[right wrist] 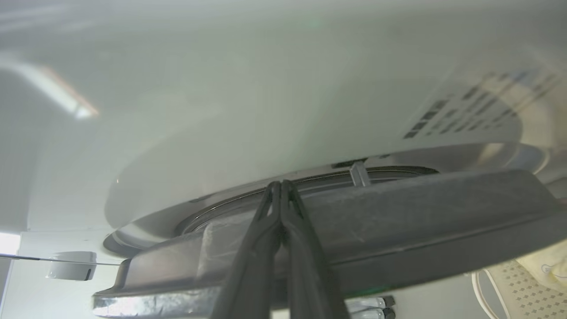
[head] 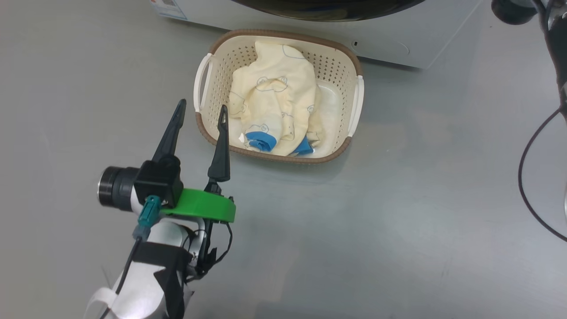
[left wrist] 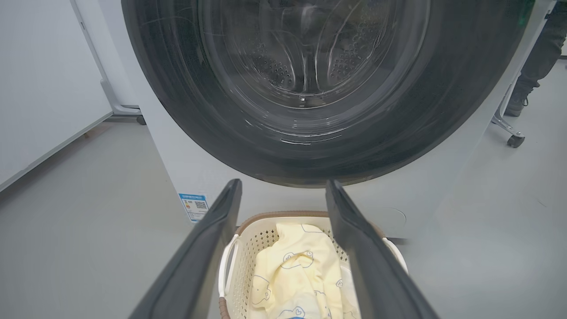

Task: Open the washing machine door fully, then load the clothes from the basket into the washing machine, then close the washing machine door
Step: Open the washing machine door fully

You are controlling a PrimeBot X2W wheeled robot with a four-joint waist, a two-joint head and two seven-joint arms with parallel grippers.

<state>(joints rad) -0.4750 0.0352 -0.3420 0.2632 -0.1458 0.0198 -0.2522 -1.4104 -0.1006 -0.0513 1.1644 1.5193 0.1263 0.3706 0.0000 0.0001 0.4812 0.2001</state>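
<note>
**Inspector:** State of the right gripper (right wrist: 280,186)?
**Assistant:** Fingers pressed together with nothing between them. The tips are at the far edge of the door (right wrist: 398,212) rim, beside the washer (right wrist: 221,88) front. Contact cannot be confirmed.
**Inspector:** And the door?
**Assistant:** Its dark rim spans the view. A grey latch (right wrist: 359,173) stands at its edge.
**Inspector:** Below the door's right end?
**Assistant:** The basket (right wrist: 509,283) and clothes (right wrist: 547,266), both partly visible.

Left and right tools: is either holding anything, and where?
Nothing is held. The left tool stands open near the basket; the right tool is shut, empty, at the washing machine door.
</note>
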